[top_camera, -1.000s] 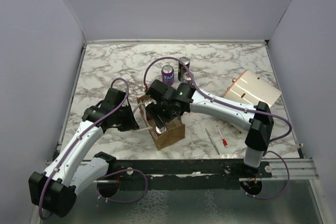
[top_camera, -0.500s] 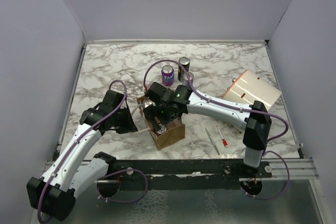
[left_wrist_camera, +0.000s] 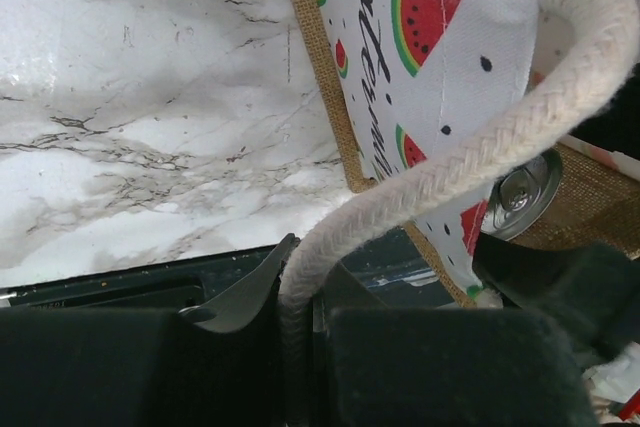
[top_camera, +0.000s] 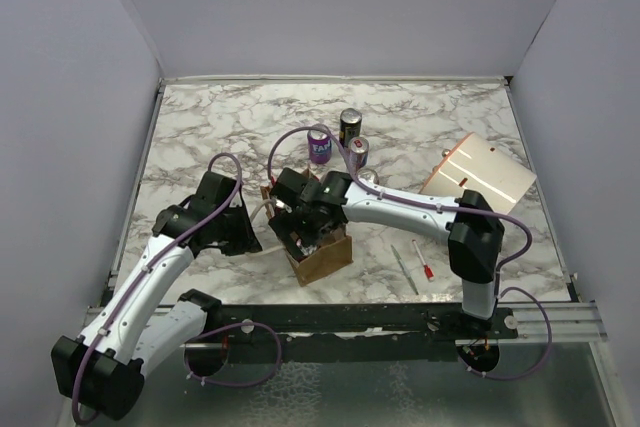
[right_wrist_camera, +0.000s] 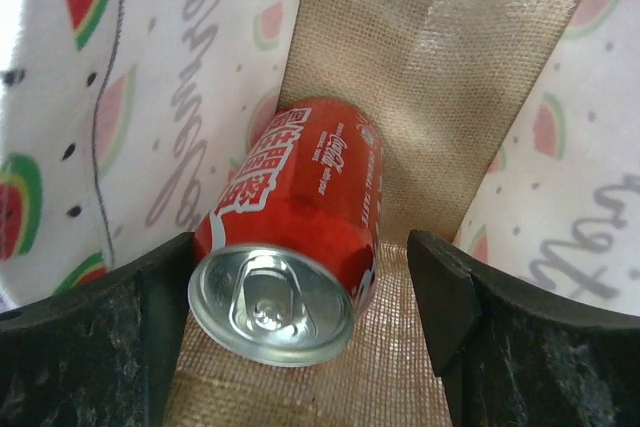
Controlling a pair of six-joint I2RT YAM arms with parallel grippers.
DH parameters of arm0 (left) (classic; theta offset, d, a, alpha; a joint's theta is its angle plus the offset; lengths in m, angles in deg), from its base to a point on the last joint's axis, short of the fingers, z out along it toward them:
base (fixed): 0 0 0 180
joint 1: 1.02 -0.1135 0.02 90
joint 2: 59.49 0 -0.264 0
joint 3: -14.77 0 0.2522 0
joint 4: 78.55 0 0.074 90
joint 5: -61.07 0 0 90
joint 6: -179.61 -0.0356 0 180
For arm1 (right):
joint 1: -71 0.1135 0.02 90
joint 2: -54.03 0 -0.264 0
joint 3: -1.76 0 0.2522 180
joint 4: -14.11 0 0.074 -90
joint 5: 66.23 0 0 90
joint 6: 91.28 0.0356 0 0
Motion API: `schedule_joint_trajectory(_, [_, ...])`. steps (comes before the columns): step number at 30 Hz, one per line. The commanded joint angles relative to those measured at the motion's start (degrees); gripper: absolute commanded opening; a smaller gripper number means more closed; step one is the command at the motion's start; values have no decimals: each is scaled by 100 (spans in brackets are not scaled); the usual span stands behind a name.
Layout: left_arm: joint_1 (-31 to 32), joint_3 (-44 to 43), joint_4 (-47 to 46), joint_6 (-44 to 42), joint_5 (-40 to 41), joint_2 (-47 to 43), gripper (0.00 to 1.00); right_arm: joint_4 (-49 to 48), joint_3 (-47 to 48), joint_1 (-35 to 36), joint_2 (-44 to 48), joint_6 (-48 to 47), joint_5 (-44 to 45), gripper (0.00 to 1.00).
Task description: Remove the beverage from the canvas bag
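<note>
The rope handle [left_wrist_camera: 470,152] of the canvas bag [top_camera: 326,259] is pinched by the left end effector [left_wrist_camera: 296,282]. Inside the bag, which is stood on the desk [top_camera: 200,137], the red beverage can [right_wrist_camera: 300,192] is flanked by the spread right end effector [right_wrist_camera: 302,282].
</note>
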Motion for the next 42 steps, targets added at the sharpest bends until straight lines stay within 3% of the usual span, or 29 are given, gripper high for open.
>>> schedule_joint_trajectory(1, [2, -109, -12, -47, -12, 65, 0, -40, -123, 101, -276, -26, 387, 85])
schedule_joint_trajectory(8, [2, 1, -104, -42, -50, 68, 0, -329, -524, 104, -329, 49, 630, 80])
schedule_joint_trajectory(14, [2, 59, -218, -2, -67, 118, 0, -426, -596, 106, -523, -5, 597, 70])
schedule_joint_trajectory(20, [3, -24, -285, -10, -41, 275, 0, -355, -320, 103, -391, -121, 503, 54])
schedule_joint_trajectory(25, [6, 27, -412, -28, -91, 369, 0, -404, -202, 98, -111, -250, 235, 22])
schedule_joint_trajectory(34, [4, 38, -368, -16, -54, 341, 0, -442, -268, 106, 459, -168, 581, 3])
schedule_joint_trajectory(42, [2, 78, -345, 55, -33, 261, 0, -411, -132, 105, 1113, -146, 1237, 2])
